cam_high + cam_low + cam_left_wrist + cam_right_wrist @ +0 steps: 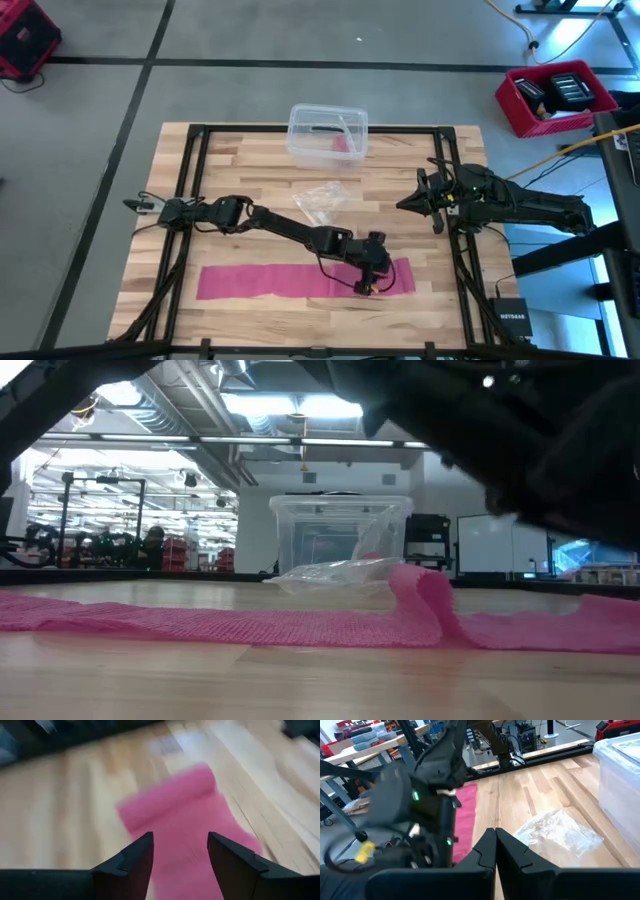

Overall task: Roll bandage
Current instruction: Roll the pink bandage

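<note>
Pink woven bandage [290,281], soft and open-meshed, laid flat as a long narrow band along the near part of the wooden table [250,200], running left to right. Raised into a small fold or hump toward its right end, seen from the low view [425,595], otherwise flat. Left gripper [372,283] low over that right end, dark fingers [132,862] spread apart with pink fabric visible between them, nothing clamped. Crinkled clear plastic wrapper [320,200] beyond the band, near the table's middle. Clear plastic box [328,134], rectangular with rounded corners, farther still at the far edge, something pink inside. Right gripper [416,202] resting at the right side of the table, well apart from the bandage, jaws pressed together on nothing. Pale plank tabletop framed by black rails.
</note>
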